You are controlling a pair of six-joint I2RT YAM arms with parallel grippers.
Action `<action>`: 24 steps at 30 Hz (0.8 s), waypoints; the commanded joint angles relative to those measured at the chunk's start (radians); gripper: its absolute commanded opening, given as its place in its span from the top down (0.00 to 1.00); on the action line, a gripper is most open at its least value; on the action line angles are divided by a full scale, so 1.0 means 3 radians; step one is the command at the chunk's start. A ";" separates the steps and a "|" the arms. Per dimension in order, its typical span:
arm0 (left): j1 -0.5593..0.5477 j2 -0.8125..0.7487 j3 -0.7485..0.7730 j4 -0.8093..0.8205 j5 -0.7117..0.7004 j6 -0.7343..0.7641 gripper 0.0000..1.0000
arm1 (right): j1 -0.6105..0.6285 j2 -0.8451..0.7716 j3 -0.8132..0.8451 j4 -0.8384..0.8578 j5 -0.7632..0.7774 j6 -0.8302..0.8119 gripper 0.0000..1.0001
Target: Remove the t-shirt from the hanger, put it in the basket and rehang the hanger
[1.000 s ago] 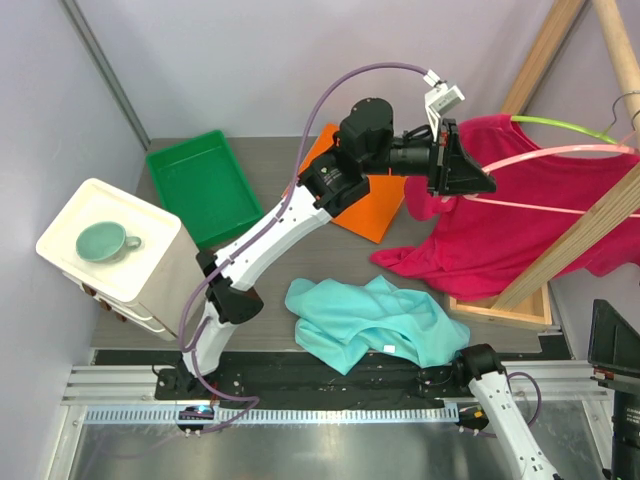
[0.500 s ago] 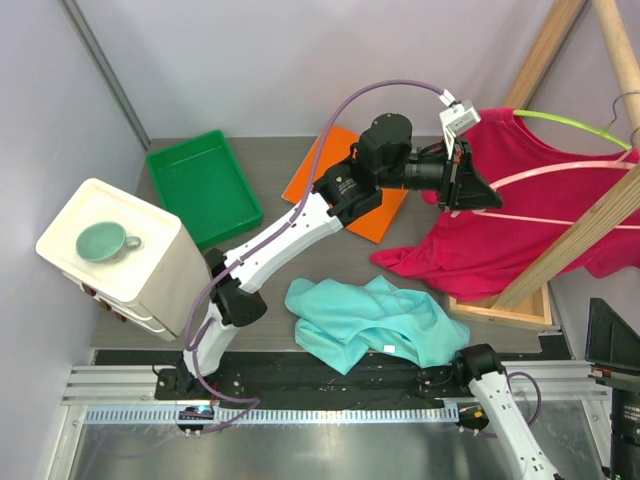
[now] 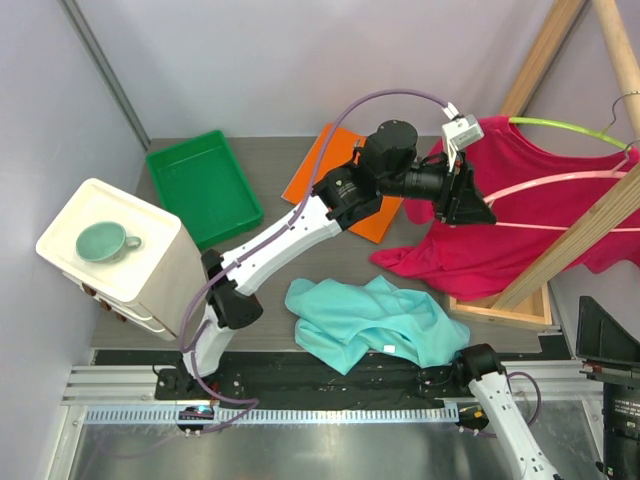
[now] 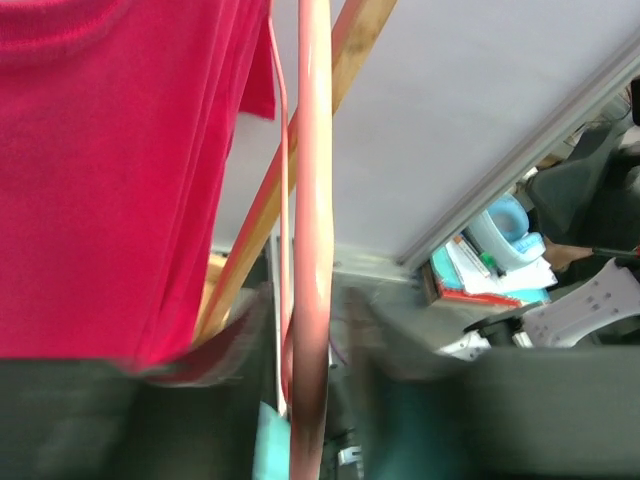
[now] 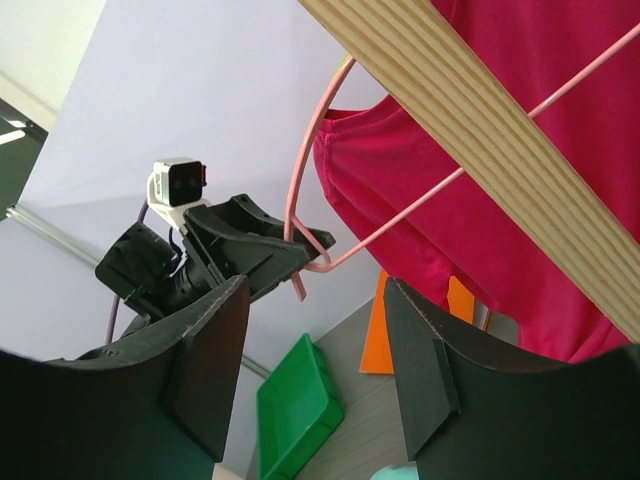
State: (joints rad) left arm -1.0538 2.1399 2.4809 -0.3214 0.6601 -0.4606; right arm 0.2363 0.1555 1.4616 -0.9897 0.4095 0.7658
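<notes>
Seen from above, the pink hanger (image 4: 312, 200) lies lengthwise left to right at upper right, in front of the red t-shirt (image 3: 500, 250). The left hand (image 4: 310, 410) sits slightly parted around its left end. The right hand (image 5: 315, 290) is wide open and empty.

Magenta-red t-shirt (image 3: 470, 255), hanging crumpled and lopsided over the far right corner of the tabletop, lower hem sagging down to the tabletop, pink plastic hanger (image 4: 312, 200), tilted, one shoulder arm and thin crossbar bare outside the fabric
</notes>
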 commanded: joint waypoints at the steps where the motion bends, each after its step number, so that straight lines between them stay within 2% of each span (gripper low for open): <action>1: 0.0000 -0.0408 -0.0170 -0.0197 -0.0022 0.0094 0.52 | 0.0025 -0.0007 -0.0025 0.0047 0.0036 0.0019 0.38; 2: 0.0025 -0.0460 -0.0206 -0.0202 -0.0048 0.0093 0.48 | 0.0025 -0.0012 -0.0030 0.0047 0.0031 0.0009 0.38; 3: 0.0056 -0.0531 -0.0211 -0.0212 -0.0068 0.0104 0.24 | 0.0030 -0.0012 -0.0035 0.0052 0.0031 0.0004 0.38; 5: 0.0143 -0.0720 -0.0216 -0.0309 -0.0114 0.0129 0.19 | 0.0035 -0.0017 -0.0045 0.0047 0.0026 -0.0032 0.38; 6: 0.0189 -0.0797 -0.0221 -0.0360 -0.0175 0.0175 0.10 | 0.0030 -0.0017 -0.0050 0.0047 0.0026 -0.0042 0.38; 8: 0.0230 -0.1022 -0.0292 -0.0524 -0.0257 0.0241 0.00 | 0.0046 -0.0012 -0.0076 0.0052 -0.0005 -0.0103 0.38; 10: 0.0256 -0.1328 -0.0446 -0.0687 -0.0543 0.0369 0.00 | 0.0051 -0.0002 -0.0111 0.0057 -0.0025 -0.0180 0.37; 13: 0.0256 -0.1843 -0.1043 -0.0744 -0.1018 0.0390 0.00 | 0.0061 -0.0022 -0.0208 0.0062 -0.0046 -0.0262 0.37; 14: 0.0256 -0.2033 -0.1596 -0.0627 -0.1136 0.0360 0.00 | 0.0071 -0.0037 -0.0244 0.0067 -0.0061 -0.0272 0.37; 17: 0.0251 -0.2703 -0.2499 -0.0316 -0.1576 0.0155 0.00 | 0.0087 -0.0109 -0.0418 0.0108 -0.0087 -0.0298 0.36; 18: 0.0256 -0.2836 -0.3008 -0.0289 -0.1673 0.0094 0.00 | 0.0087 -0.0129 -0.0464 0.0144 -0.0102 -0.0298 0.35; 20: 0.0240 -0.3194 -0.3420 -0.0304 -0.1944 -0.0115 0.00 | 0.0097 -0.0170 -0.0566 0.0185 -0.0117 -0.0323 0.35; 21: 0.0240 -0.3302 -0.3827 -0.0324 -0.2016 -0.0182 0.00 | 0.0102 -0.0181 -0.0592 0.0195 -0.0128 -0.0333 0.35; 24: 0.0200 -0.3538 -0.4417 -0.0528 -0.2307 -0.0530 0.00 | 0.0122 -0.0206 -0.0689 0.0231 -0.0123 -0.0384 0.34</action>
State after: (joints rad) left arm -0.9821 1.0981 1.3640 -0.4145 0.1497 -0.4797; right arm 0.2615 0.1101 1.2797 -0.9794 0.3843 0.6949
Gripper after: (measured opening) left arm 0.996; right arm 0.654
